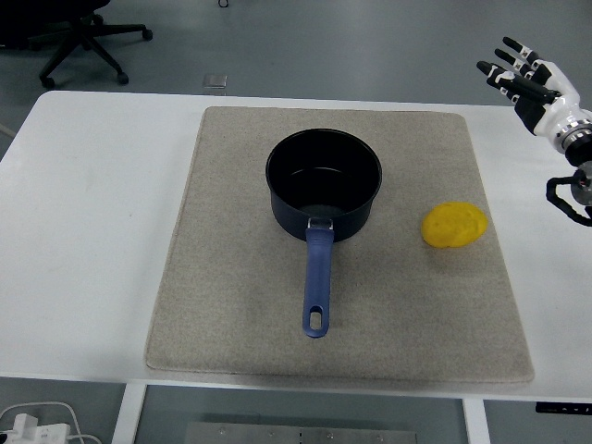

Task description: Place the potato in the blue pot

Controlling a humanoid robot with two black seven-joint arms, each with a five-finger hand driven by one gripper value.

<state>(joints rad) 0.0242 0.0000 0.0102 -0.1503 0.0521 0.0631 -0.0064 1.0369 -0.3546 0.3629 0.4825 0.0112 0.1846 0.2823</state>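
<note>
- One mat (231,305) covers the white table (83,231); pot (324,185) and potato (454,225) lie apart on it.
- Right hand (536,88), fingers spread, empty, arm cut off at the edge.
- Chair (79,37) on grey floor, partly cropped.

White right hand (546,91) with black-and-white fingers (511,71), black cabled wrist.
</note>
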